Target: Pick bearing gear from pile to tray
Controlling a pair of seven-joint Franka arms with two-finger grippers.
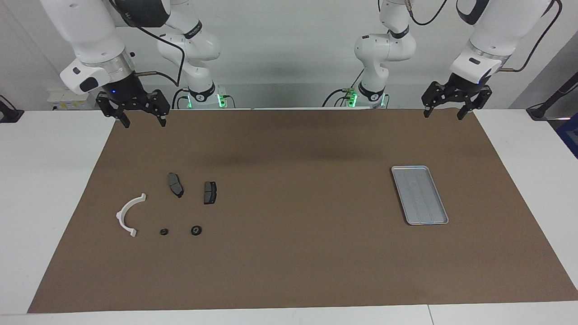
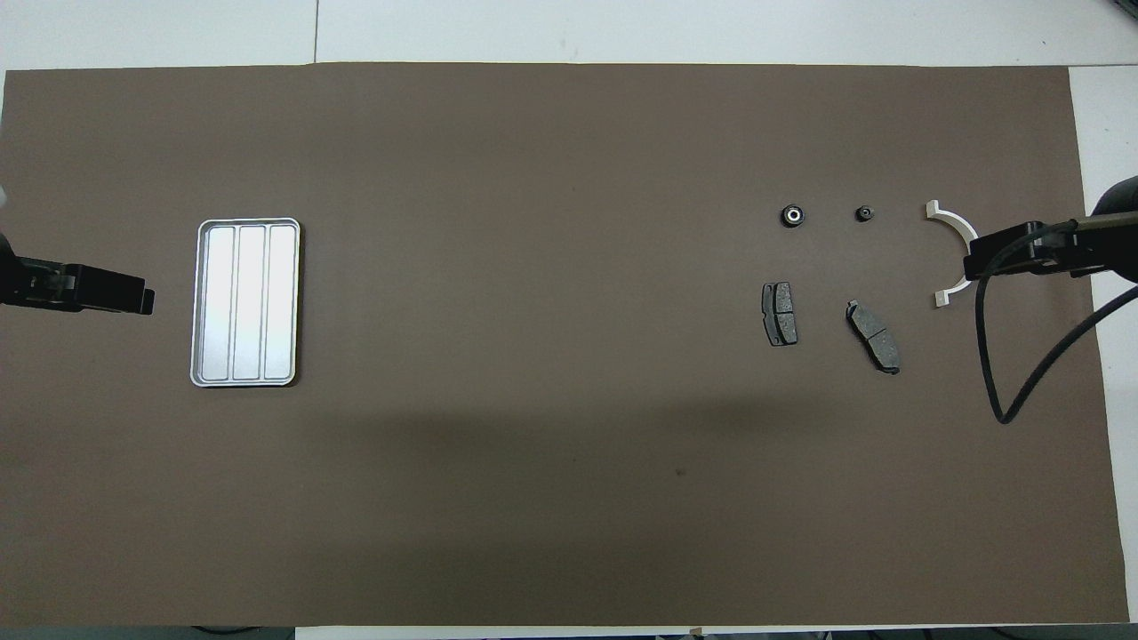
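Note:
The pile lies toward the right arm's end of the brown mat (image 1: 289, 253). It holds a white arc bracket (image 1: 128, 214) (image 2: 949, 217), two dark brake-pad plates (image 1: 175, 184) (image 1: 210, 192) and two small black round parts. The larger round part (image 1: 195, 230) (image 2: 792, 215) has a pale centre, the smaller one (image 1: 164, 232) (image 2: 864, 213) is plain; I cannot tell which is the bearing gear. The silver tray (image 1: 440, 222) (image 2: 200, 307) sits bare toward the left arm's end. My right gripper (image 1: 143, 121) (image 2: 971, 267) hangs open and high, holding nothing. My left gripper (image 1: 443, 114) (image 2: 142, 300) also hangs open, raised at the mat's edge.
White tabletop (image 1: 54, 189) borders the mat at both ends. A black cable (image 2: 1022, 373) loops down from the right arm. In the overhead view the raised right gripper covers part of the white bracket.

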